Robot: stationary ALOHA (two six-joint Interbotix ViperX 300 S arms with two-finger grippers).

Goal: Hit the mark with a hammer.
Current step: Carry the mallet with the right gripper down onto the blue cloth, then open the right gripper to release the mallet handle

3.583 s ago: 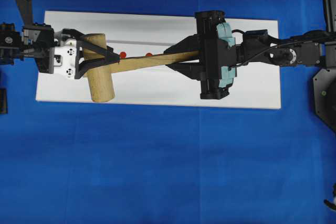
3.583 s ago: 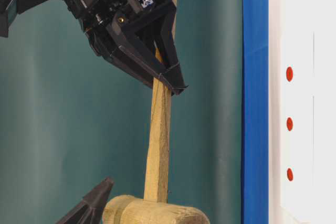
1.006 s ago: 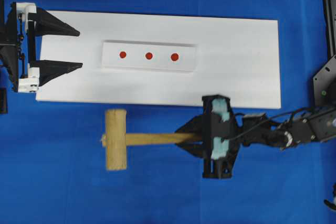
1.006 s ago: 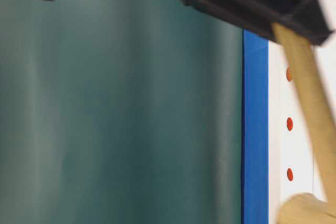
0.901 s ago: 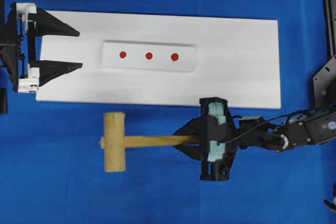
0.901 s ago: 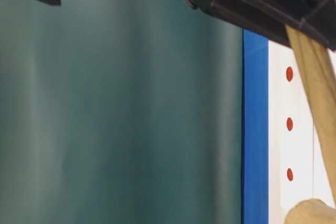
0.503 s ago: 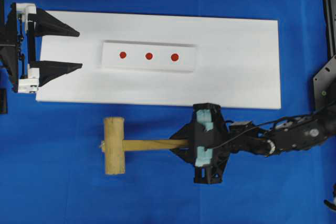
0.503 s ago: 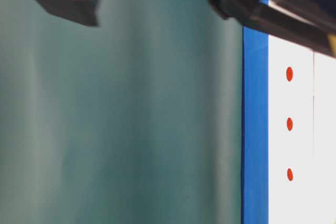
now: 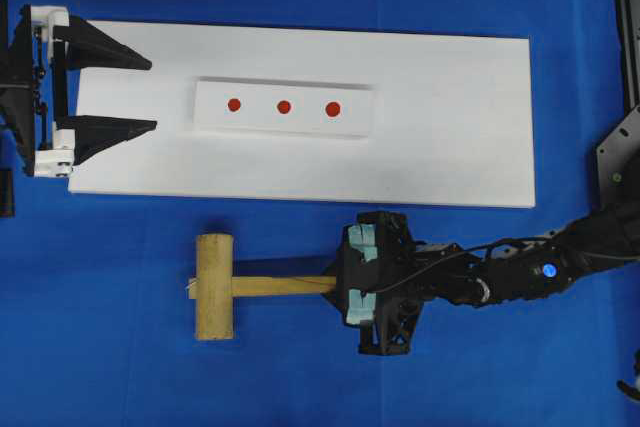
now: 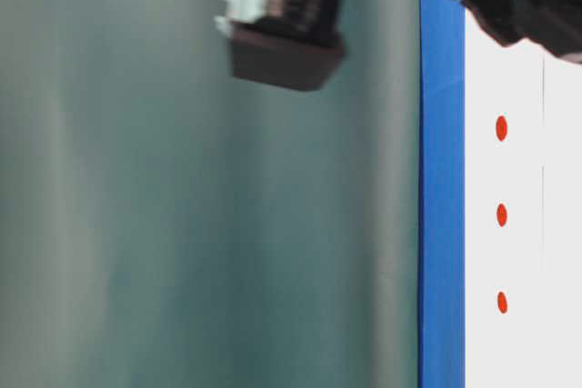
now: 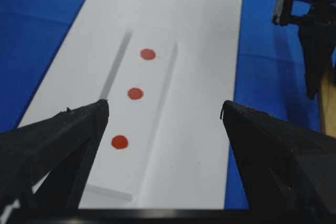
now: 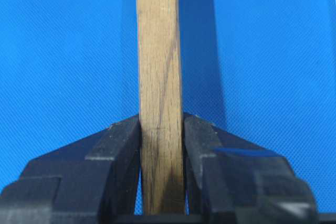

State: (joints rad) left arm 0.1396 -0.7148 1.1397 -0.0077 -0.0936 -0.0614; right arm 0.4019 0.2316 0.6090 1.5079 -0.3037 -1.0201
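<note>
The hammer (image 9: 214, 286) lies parallel to the white block (image 9: 355, 119), head pointing away from the right gripper (image 9: 338, 286), whose jaws clamp its handle; the left gripper (image 9: 148, 96) jaws gape.

Long white board (image 9: 450, 147) on blue cloth (image 9: 300, 377), middle red dot (image 9: 284, 106), largest red dot (image 9: 333, 108)

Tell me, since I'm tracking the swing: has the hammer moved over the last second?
Yes. The hammer has drifted toward the bottom of the overhead view, farther from the white board.

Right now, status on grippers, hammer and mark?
Left gripper open, empty, at the board's end. Right gripper shut on hammer handle, on the blue cloth beside the board. Mark uncovered, nothing over it.
</note>
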